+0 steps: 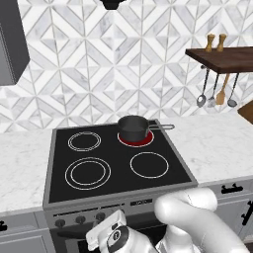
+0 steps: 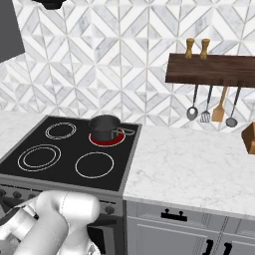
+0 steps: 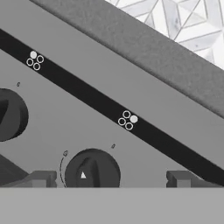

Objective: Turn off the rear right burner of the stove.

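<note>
Your end effector (image 3: pixel 111 178) sits wide, fingers either side of a dark knob (image 3: pixel 92 169) on the stove (image 1: pixel 148 201) front. Far right on the cooktop, the rear right burner (image 1: pixel 135 140) glows red under a black pot (image 1: pixel 134 127). Your arm reaches low, leftward.

Left base view: from behind-left, high, facing forward and down over the stove (image 1: pixel 118 163). Right base view: from behind-right, same height, stove (image 2: pixel 69 154) sitting left of frame. Both share cooktop, countertop (image 2: pixel 189 164) and tiled wall. Hand view: rolled, very close on a knob (image 3: pixel 92 169).
</note>
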